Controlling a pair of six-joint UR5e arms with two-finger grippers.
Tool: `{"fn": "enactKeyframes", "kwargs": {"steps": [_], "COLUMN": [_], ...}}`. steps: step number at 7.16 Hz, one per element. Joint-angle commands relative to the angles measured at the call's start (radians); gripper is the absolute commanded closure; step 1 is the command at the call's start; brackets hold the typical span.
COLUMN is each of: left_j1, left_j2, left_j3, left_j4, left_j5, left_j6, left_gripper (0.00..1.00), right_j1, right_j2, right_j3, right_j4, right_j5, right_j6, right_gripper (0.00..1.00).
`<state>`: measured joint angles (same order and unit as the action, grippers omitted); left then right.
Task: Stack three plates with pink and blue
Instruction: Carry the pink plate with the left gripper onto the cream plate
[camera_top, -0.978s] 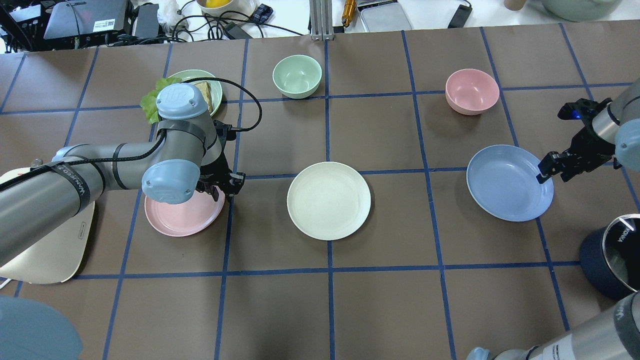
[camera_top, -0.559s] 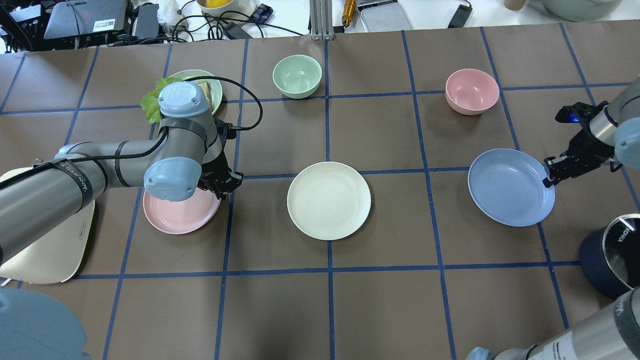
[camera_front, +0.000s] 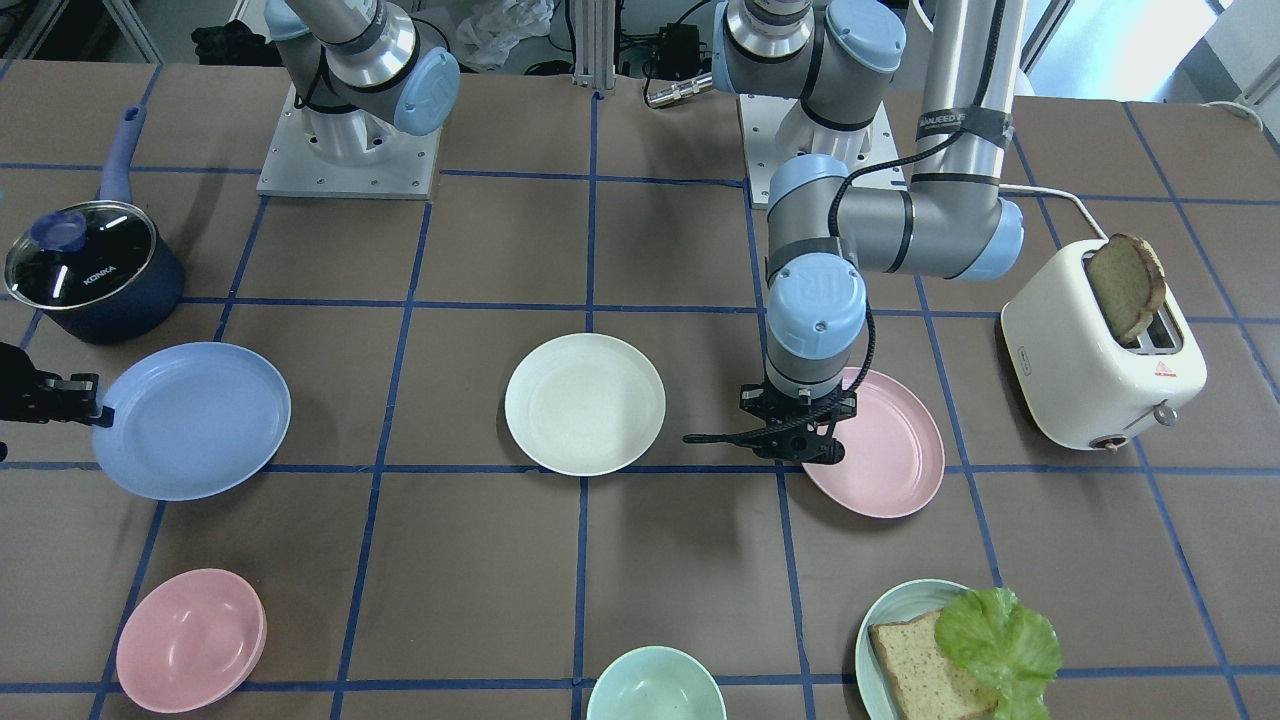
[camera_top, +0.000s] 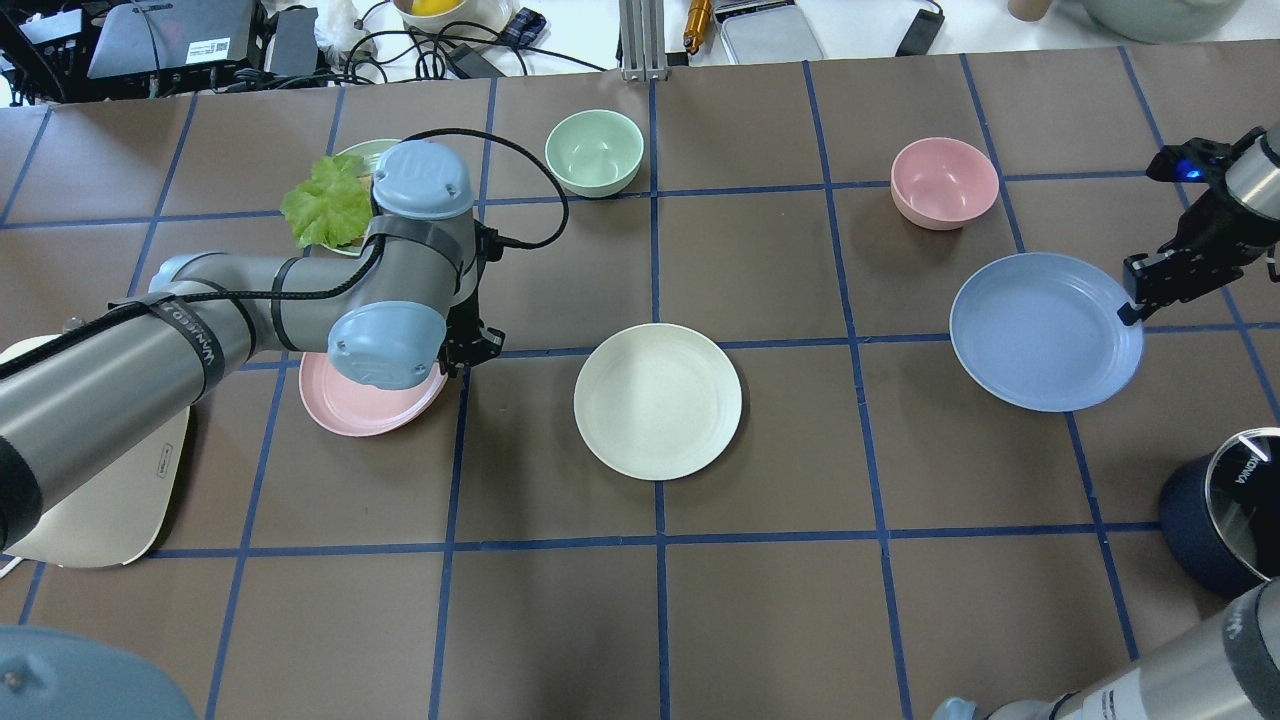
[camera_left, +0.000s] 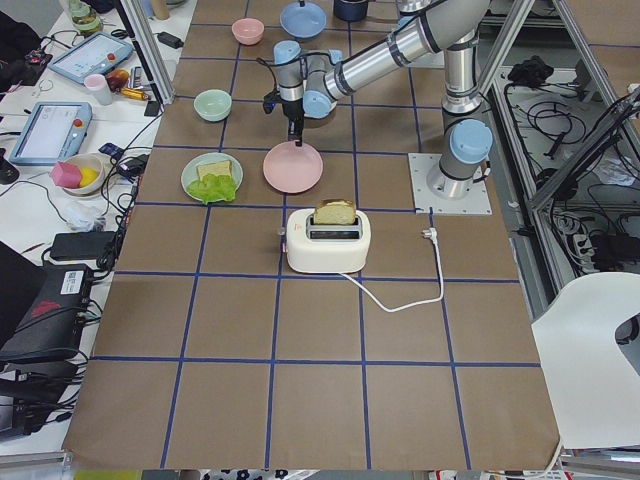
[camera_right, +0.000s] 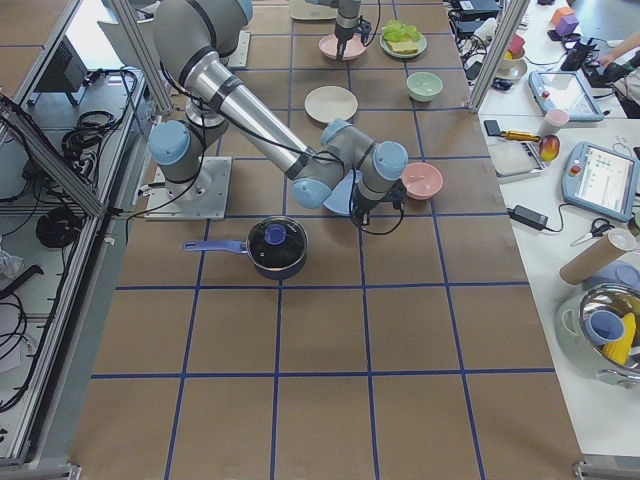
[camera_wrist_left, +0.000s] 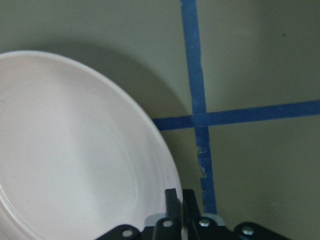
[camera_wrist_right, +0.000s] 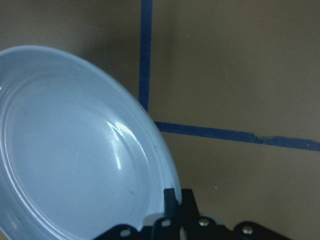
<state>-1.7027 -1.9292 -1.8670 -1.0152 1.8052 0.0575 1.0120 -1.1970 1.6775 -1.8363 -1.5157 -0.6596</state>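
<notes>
The cream-white plate (camera_top: 658, 400) lies flat at the table's middle, also in the front-facing view (camera_front: 584, 402). My left gripper (camera_top: 465, 355) is shut on the rim of the pale pink plate (camera_top: 345, 408) and holds it tilted, just off the table. The left wrist view shows the fingers (camera_wrist_left: 171, 200) pinching the pink plate's (camera_wrist_left: 75, 150) edge. My right gripper (camera_top: 1135, 305) is shut on the rim of the light blue plate (camera_top: 1045, 330) and holds it raised. The right wrist view shows the blue plate (camera_wrist_right: 75, 150) clamped at its edge.
A pink bowl (camera_top: 944, 182) and a green bowl (camera_top: 594, 150) stand at the far side. A teal plate with bread and lettuce (camera_front: 950, 650) sits beyond the left arm. A toaster (camera_front: 1100, 360) stands at the left. A dark pot (camera_top: 1230, 510) stands at the near right.
Both grippers have lifted their plates. The right gripper moved away from the robot with the blue plate. The left arm's wrist rose slightly with the pink plate.
</notes>
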Motion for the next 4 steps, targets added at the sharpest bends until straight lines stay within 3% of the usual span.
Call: {"fn": "enactKeyframes", "kwargs": {"steps": [1,4], "left_j1": [-0.078,-0.219], "left_j2": [-0.005,-0.031], "left_j3": [0.078,0.223], "left_j4": [-0.034,-0.164], "left_j5": [0.037,0.045], "left_j6": [-0.001,-0.002], "left_gripper": [1.00,1.00], "right_j1": [0.019,0.022], "right_j2": [-0.001,-0.003], "right_j3": [-0.033,-0.033], "right_j4": [0.031,0.037], "right_j5": [0.000,0.000], "right_j6": [0.012,0.024], "right_gripper": [1.00,1.00]}}
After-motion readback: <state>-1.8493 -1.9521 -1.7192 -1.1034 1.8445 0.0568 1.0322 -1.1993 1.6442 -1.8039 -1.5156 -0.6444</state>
